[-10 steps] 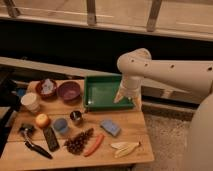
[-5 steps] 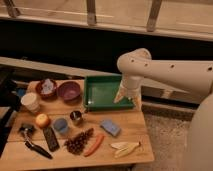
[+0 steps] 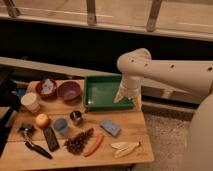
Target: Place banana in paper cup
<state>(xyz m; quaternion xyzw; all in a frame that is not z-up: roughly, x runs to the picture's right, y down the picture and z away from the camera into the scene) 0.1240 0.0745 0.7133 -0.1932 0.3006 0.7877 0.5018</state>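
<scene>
One gripper: wide, empty, hung over tray
banana: lay front-right, by carrot
paper cup: stood far left
between: metal cup

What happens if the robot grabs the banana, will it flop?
Probably a bit: the banana looks split into thin curved strips, so parts may dangle. It looks soft, so a hard squeeze could squash it. It lies flat, so it likely won't roll. The gripper hangs over the green tray, apart from it.

Banana front right on tabletop; paper cup far left; gripper over tray, right edge.
</scene>
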